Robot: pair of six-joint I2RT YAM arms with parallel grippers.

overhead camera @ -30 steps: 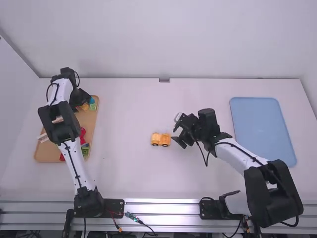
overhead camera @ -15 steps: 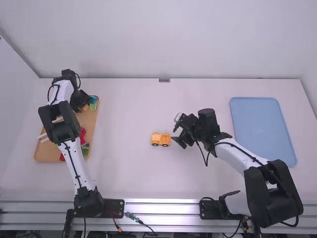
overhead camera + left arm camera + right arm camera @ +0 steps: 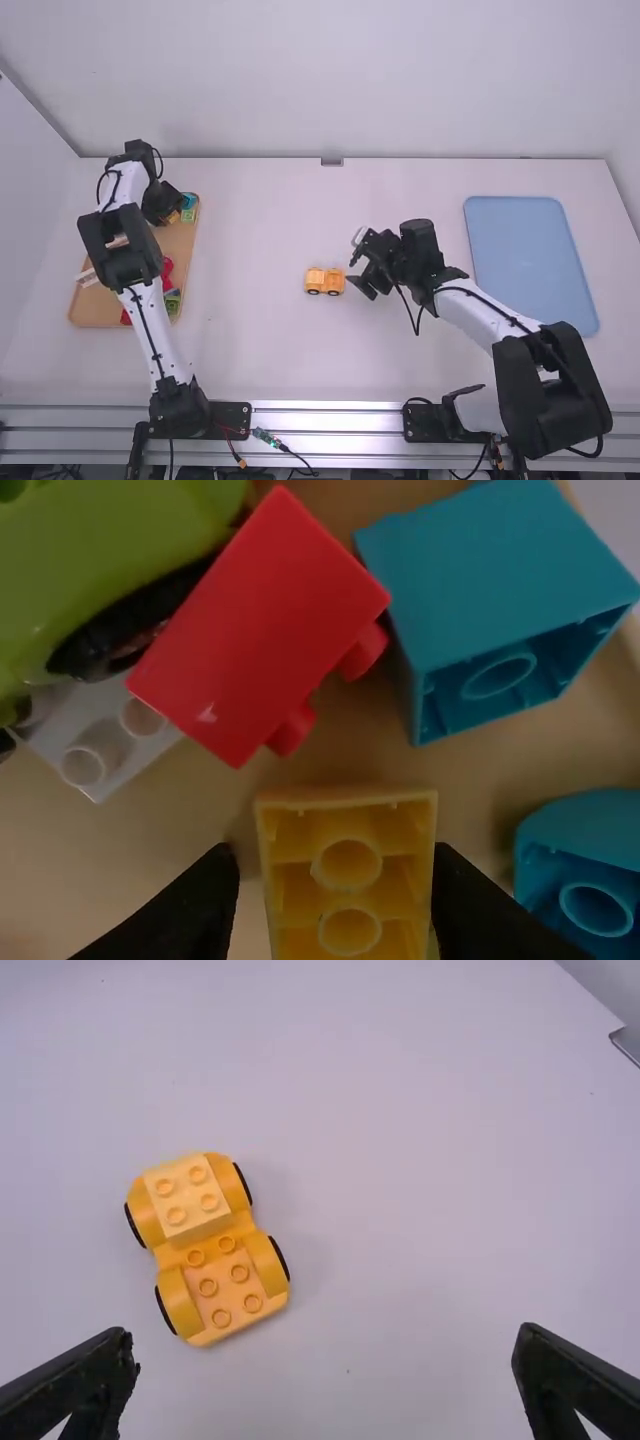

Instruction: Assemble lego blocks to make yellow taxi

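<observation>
In the high view my left gripper (image 3: 170, 208) is low over the far end of the wooden tray. The left wrist view has that gripper (image 3: 333, 855) open, its fingers on both sides of a yellow block (image 3: 346, 895) whose hollow underside faces the camera; a narrow gap shows beside one finger. The yellow car (image 3: 324, 281), on its wheels, stands mid-table. Left of my right gripper (image 3: 362, 284), it carries a lighter yellow studded block (image 3: 187, 1197) on one end. My right gripper (image 3: 325, 1345) is open with nothing between its fingers.
Around the yellow block lie a red block (image 3: 262, 625), a teal block (image 3: 490, 590), a rounded teal piece (image 3: 585, 865), a grey piece (image 3: 100, 735) and a green piece (image 3: 110, 570). The wooden tray (image 3: 100, 312) holds them. A blue tray (image 3: 530, 265) lies at right.
Over the last second my left gripper has shifted slightly toward the near side of the tray, uncovering more of the teal piece. The right arm and the car are unmoved.
</observation>
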